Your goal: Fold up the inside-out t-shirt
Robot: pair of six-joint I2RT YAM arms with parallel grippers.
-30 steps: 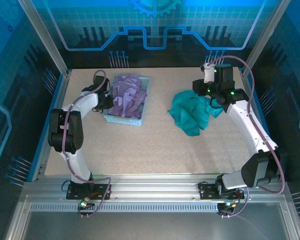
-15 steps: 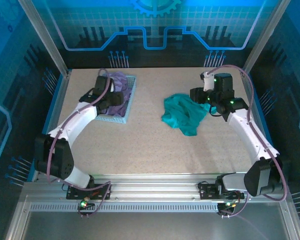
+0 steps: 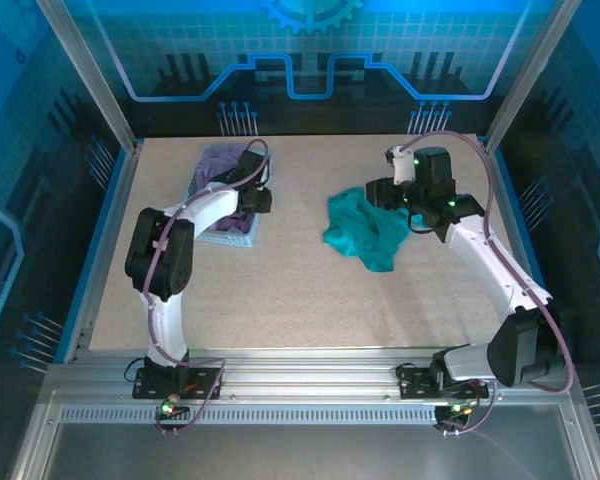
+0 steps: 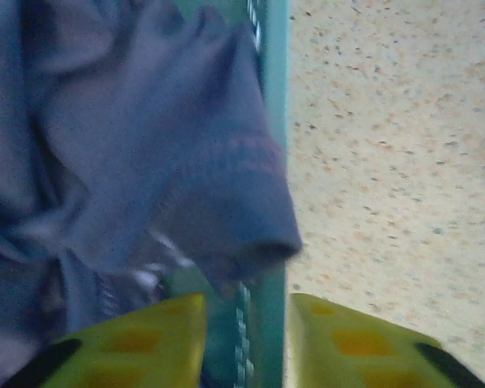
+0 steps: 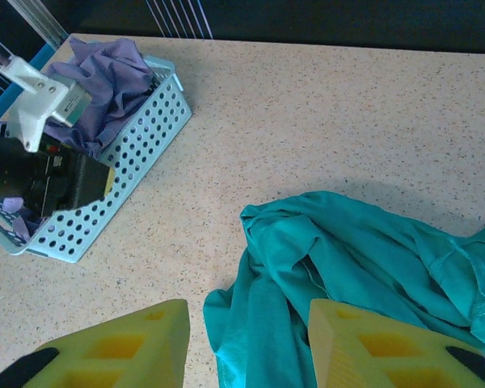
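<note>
The inside-out t-shirt (image 3: 365, 232) is a teal crumpled heap right of the table's middle, also under the right wrist camera (image 5: 347, 250). My right gripper (image 3: 378, 194) hovers over its far edge. Its yellow fingers (image 5: 121, 347) stand wide apart above the cloth, so this gripper (image 5: 246, 356) is open and holds nothing. My left gripper (image 3: 258, 197) is at the right side of the light-blue basket (image 3: 230, 232). In the left wrist view the basket's rim (image 4: 267, 121) runs between the fingers of the left gripper (image 4: 246, 303), which is still partly open and closing.
A lavender-purple garment (image 3: 220, 160) fills the basket and hangs over its rim (image 4: 145, 162). The perforated basket (image 5: 121, 162) stands at the back left, with the left gripper (image 5: 56, 182) on it. Speckled tabletop (image 3: 300, 290) lies bare in front of both.
The left arm swung round to the basket's right side, and the basket shifted left and turned. The right gripper opened, and the t-shirt slid a little left and settled.
</note>
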